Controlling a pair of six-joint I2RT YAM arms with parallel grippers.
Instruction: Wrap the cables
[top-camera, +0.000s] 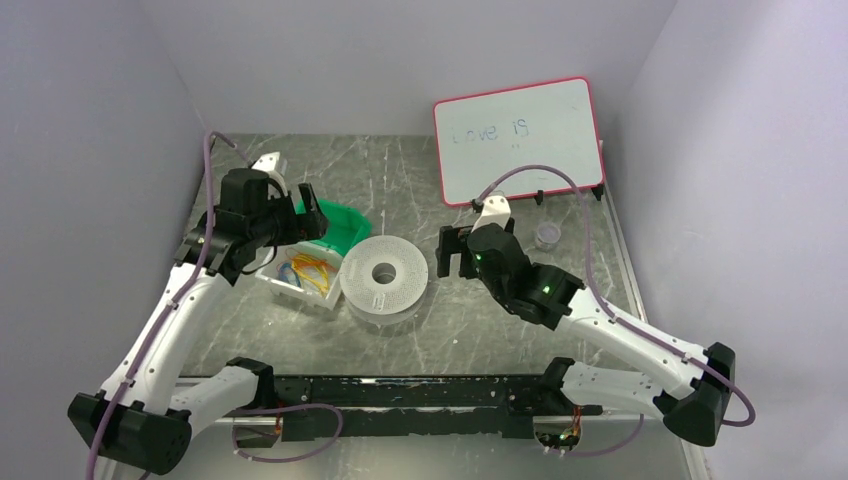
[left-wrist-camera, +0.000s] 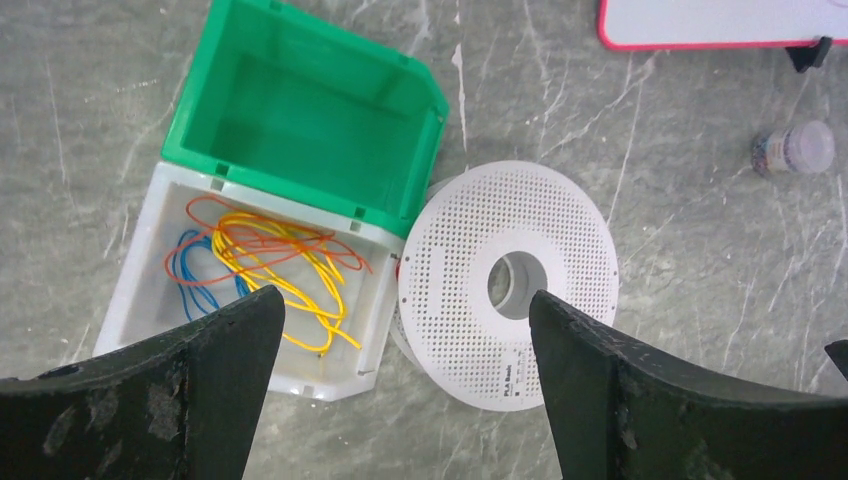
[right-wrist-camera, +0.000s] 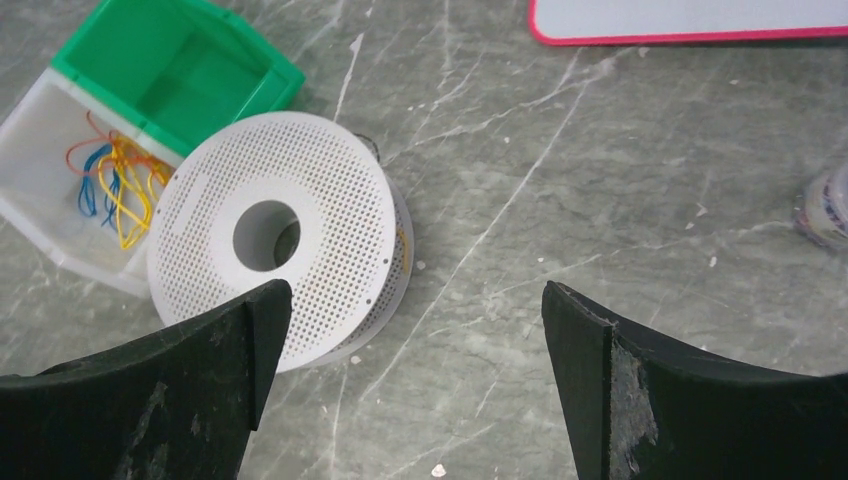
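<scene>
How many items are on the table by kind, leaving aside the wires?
Bins: 2, green bin and white bin
Spool: 1
Whiteboard: 1
Small jar: 1
Total: 5

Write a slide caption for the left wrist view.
Left jaws open over a white bin holding orange cable, yellow and blue wires; green bin, spool beside.
</scene>
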